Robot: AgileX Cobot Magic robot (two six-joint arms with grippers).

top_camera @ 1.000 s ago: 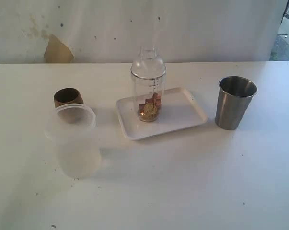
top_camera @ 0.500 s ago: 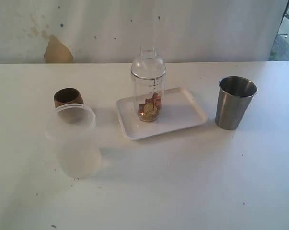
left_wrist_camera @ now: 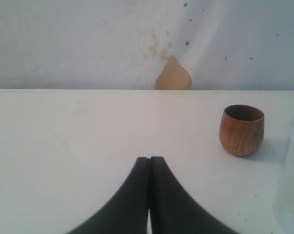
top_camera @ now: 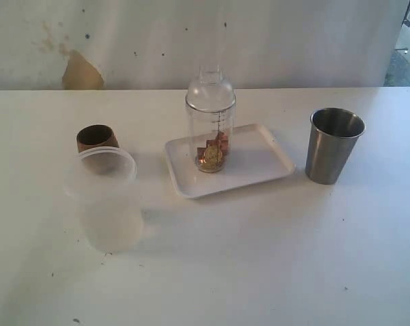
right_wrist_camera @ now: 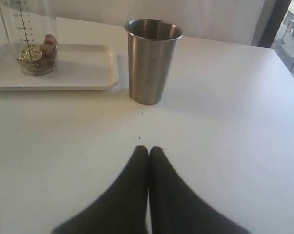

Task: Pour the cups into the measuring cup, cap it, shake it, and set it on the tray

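The clear measuring cup [top_camera: 211,122] with a black scale stands upright on the white tray [top_camera: 259,163], wearing a clear domed cap; gold and brown pieces lie at its bottom [right_wrist_camera: 35,56]. The brown wooden cup [top_camera: 96,138] stands at the left, also seen in the left wrist view [left_wrist_camera: 241,129]. The steel tumbler [top_camera: 333,145] stands right of the tray [right_wrist_camera: 83,68], upright [right_wrist_camera: 152,61]. My left gripper [left_wrist_camera: 149,159] is shut and holds nothing, short of the wooden cup. My right gripper [right_wrist_camera: 148,148] is shut and holds nothing, short of the tumbler. Neither gripper shows in the exterior view.
A frosted translucent plastic cup [top_camera: 106,200] stands just in front of the wooden cup; its edge shows in the left wrist view [left_wrist_camera: 292,185]. The white table [top_camera: 259,258] runs back to a stained wall [top_camera: 82,71]. A window edge is at far right [right_wrist_camera: 288,29].
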